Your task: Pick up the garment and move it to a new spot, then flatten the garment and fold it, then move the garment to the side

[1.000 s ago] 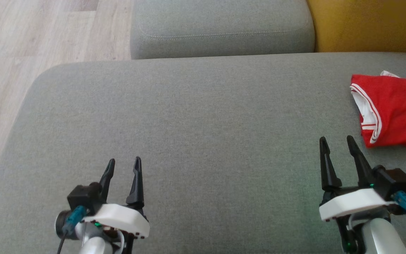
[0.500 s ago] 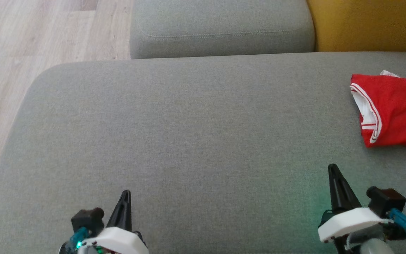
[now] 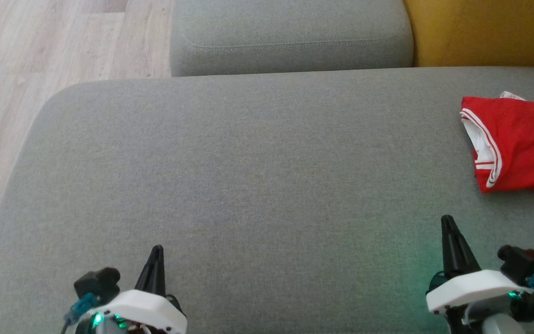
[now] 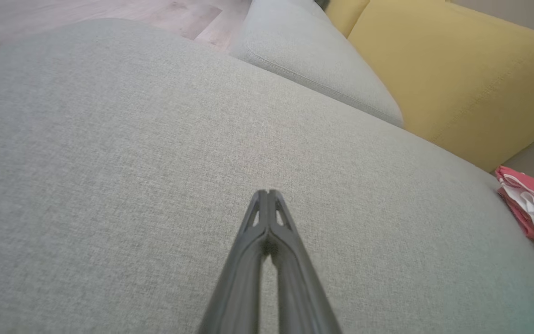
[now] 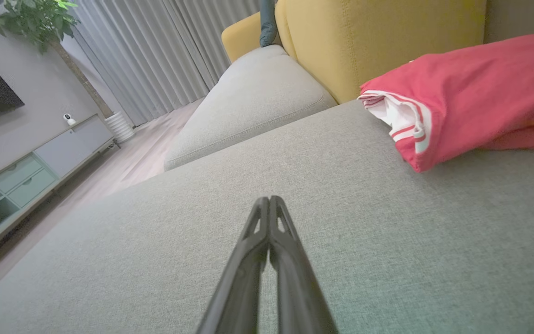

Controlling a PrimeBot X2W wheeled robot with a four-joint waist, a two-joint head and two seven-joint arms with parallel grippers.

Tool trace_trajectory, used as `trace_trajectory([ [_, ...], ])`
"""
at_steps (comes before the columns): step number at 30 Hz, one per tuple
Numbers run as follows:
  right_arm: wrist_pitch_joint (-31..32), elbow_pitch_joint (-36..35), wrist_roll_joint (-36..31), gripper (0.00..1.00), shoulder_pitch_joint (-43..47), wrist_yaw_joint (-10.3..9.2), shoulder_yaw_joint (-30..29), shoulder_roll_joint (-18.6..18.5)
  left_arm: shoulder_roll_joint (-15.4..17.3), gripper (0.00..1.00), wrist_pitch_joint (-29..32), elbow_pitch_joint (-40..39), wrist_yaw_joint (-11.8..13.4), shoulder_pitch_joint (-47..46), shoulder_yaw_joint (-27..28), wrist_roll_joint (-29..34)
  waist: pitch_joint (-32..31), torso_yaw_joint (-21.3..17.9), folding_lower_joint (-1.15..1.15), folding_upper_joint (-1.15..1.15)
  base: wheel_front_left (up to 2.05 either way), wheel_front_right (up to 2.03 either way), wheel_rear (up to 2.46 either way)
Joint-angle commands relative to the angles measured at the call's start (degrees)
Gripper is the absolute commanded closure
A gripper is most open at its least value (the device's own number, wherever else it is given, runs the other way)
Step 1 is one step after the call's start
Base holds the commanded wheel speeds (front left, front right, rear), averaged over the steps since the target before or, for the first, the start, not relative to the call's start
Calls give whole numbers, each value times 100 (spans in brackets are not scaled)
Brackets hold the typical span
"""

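The red garment (image 3: 517, 144) with white striped trim lies at the far right of the grey sofa seat (image 3: 248, 162), near the yellow backrest (image 3: 480, 32), and it runs off the right edge of the head view, so its full length and long axis cannot be read. Its striped, folded edge faces left, toward the open middle of the seat. From the right claw (image 3: 448, 222) the garment sits ahead and to the right, near but apart, with bare cushion between them. The right wrist view shows the same: the garment (image 5: 471, 97) is up and to the right of the claw's tip (image 5: 269, 198). The left claw (image 3: 156, 248) is well apart from it, across the seat. Both claws are pressed together and hold nothing. The right arm is plainly nearer, so any reach probably falls to it and would call for spreading its fingers first.
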Motion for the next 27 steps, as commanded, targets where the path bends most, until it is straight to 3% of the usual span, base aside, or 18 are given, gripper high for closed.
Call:
trace_trajectory([
  [1,23,-214,156,100,-288,6,-34,-8,10,100,24,-204,-48,-279,130,-132,2,0,0,0,0,0,0],
  [27,367,-277,1863,100,-386,15,-202,-15,14,100,440,-302,-284,-411,583,-1701,39,-19,0,0,0,0,0],
])
